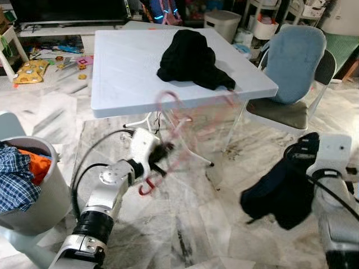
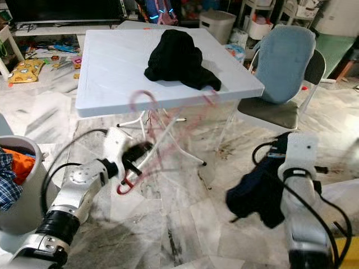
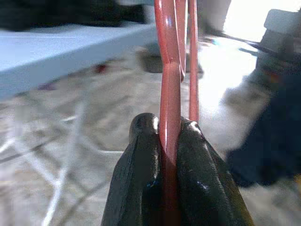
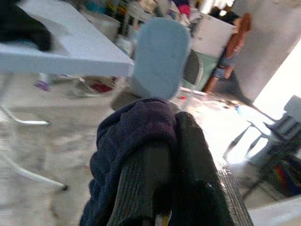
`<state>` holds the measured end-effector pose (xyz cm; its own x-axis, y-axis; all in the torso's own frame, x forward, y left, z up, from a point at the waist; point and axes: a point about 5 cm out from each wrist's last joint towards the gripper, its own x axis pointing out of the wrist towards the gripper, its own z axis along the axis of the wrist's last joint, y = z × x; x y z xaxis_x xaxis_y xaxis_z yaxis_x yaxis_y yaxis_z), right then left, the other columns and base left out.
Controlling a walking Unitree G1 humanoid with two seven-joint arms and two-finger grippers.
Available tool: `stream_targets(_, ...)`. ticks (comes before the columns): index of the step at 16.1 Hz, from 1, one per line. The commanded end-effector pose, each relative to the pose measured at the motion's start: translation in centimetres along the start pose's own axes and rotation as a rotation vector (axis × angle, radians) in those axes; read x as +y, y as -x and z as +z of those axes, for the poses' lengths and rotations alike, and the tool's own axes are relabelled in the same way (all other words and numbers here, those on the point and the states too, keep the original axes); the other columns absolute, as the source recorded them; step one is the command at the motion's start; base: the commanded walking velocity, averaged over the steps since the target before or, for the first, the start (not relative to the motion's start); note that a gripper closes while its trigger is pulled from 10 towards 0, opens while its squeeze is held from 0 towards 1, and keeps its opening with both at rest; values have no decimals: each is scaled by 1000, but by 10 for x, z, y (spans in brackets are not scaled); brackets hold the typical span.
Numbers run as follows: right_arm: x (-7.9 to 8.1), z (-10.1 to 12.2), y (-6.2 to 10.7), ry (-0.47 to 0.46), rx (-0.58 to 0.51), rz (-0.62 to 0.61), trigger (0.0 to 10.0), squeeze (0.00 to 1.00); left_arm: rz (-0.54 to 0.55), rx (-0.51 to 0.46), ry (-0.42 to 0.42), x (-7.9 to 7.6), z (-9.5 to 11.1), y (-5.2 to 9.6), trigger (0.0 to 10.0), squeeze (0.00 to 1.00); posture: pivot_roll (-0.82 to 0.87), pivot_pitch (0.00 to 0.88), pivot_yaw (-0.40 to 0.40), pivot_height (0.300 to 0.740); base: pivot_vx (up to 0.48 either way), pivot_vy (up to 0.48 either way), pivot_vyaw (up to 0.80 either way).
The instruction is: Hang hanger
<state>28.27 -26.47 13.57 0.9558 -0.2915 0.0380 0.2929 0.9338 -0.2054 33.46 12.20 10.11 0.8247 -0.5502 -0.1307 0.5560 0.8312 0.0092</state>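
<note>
Red plastic hanger (image 3: 170,94) sits pinched between the 2 black fingers (image 3: 141,174) of the left gripper (image 1: 160,154), its bar running straight out past the fingertips. From the head camera the hanger (image 1: 185,120) shows as a blurred pink shape held up in front of the white desk (image 1: 123,73), with one end hanging below the fingers, above the marble floor (image 1: 185,224). On the desk lies a black garment (image 1: 193,59). The right gripper (image 2: 275,162) is low on the right, its fingers (image 4: 188,179) closed on a dark navy cloth (image 1: 280,190) that droops from them. A blue chair (image 1: 294,64) stands beside the desk, and a laundry basket (image 1: 39,196) of clothes is at the left.
</note>
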Motion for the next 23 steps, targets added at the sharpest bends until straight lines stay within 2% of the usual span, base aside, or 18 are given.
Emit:
stream_targets(1, 4, 19, 5, -34, -106, 44, 0, 0, 109, -8, -23, 7, -2, 3, 10000, 0, 107, 0, -98, 740, 0, 0, 0)
stream_targets(2, 8, 19, 16, -48, -124, 72, 0, 0, 202, -5, -64, 10, -5, 7, 10000, 0, 112, 0, -95, 740, 0, 0, 0)
stream_targets(3, 8, 19, 24, -52, -144, 76, 0, 0, 318, 19, -181, 10, -8, 10, 10000, 0, 116, 0, -90, 740, 0, 0, 0)
stream_targets(5, 9, 16, 27, -69, -142, 71, 0, 0, 391, 45, -281, 8, -12, 12, 10000, 0, 116, 0, -82, 740, 0, 0, 0)
stream_targets(7, 15, 15, 31, -76, -143, 85, 0, 0, 424, 29, -284, 4, -10, 10, 10000, 0, 117, 0, -77, 740, 0, 0, 0)
stream_targets(9, 24, 17, 34, -87, -161, 114, 0, 0, 386, 2, -246, -3, -8, 7, 10000, 0, 111, 0, -75, 740, 0, 0, 0)
stream_targets(10, 31, 19, 39, -113, -184, 146, 824, 0, 360, -16, -202, -6, -8, 7, 10000, 0, 113, 0, -72, 740, 0, 0, 0)
stream_targets(11, 34, 20, 41, -125, -190, 153, 510, 0, 379, -16, -194, -4, -8, 8, 10000, 0, 110, 0, -69, 740, 0, 0, 0)
stream_targets(12, 35, 21, 42, -148, -197, 154, 667, 0, 394, -17, -195, -1, -8, 9, 10000, 0, 110, 0, -69, 740, 0, 0, 0)
stream_targets(13, 35, 22, 42, -151, -199, 155, 1255, 0, 400, -18, -198, -1, -7, 10, 10000, 0, 108, 0, -65, 740, 0, 0, 0)
stream_targets(14, 37, 25, 42, -159, -209, 165, 4510, 0, 412, -14, -187, 1, -8, 11, 10000, 0, 106, 0, -62, 740, 0, 0, 0)
stream_targets(15, 39, 28, 41, -171, -211, 171, 10000, 0, 415, -16, -169, 1, -8, 11, 10000, 0, 105, 0, -64, 740, 0, 0, 0)
stream_targets(18, 43, 31, 37, -178, -217, 181, 10000, 0, 427, -28, -151, 2, -5, 10, 10000, 0, 106, 0, -69, 740, 265, 0, 0)
stream_targets(20, 48, 33, 35, -133, -229, 213, 10000, 0, 430, -30, -146, 3, -5, 10, 10000, 0, 109, 0, -69, 740, 274, 0, 0)
stream_targets(23, 51, 36, 33, -147, -239, 229, 10000, 0, 432, -33, -144, 3, -4, 11, 10000, 0, 112, 0, -71, 740, 282, 0, 798)
